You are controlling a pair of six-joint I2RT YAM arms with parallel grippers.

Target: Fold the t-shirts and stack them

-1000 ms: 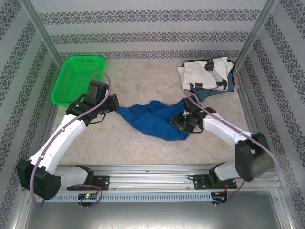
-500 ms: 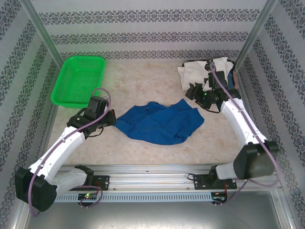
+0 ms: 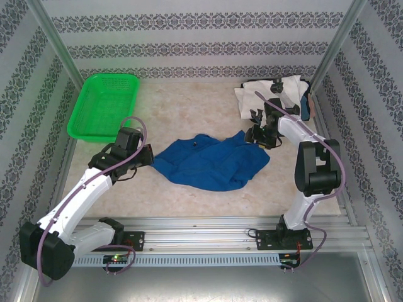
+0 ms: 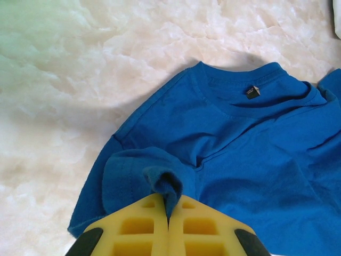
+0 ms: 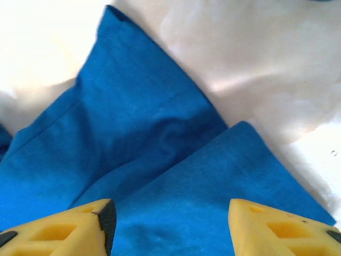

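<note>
A: Where's the blue t-shirt (image 3: 211,162)?
B: Middle of the bench (image 3: 189,107), crumpled, long axis L–R btw the two arms. The left tool (image 4: 169,201) is clenched on a fold at its left end, prob. a sleeve.
A: And the right tool (image 5: 169,213)?
B: Jaws spread, nothing pinched. Hovers over the shirt's right corner, cloth straight below; can't tell if it touches.
A: Who takes that end?
B: Right arm, I'd say – it's nearest; short drop, then stretch L–R. Bare bench in front & behind the shirt. The other t-shirts (image 3: 271,94) lie piled just behind the right tool; green basket (image 3: 104,104) sits far left, well apart.
</note>
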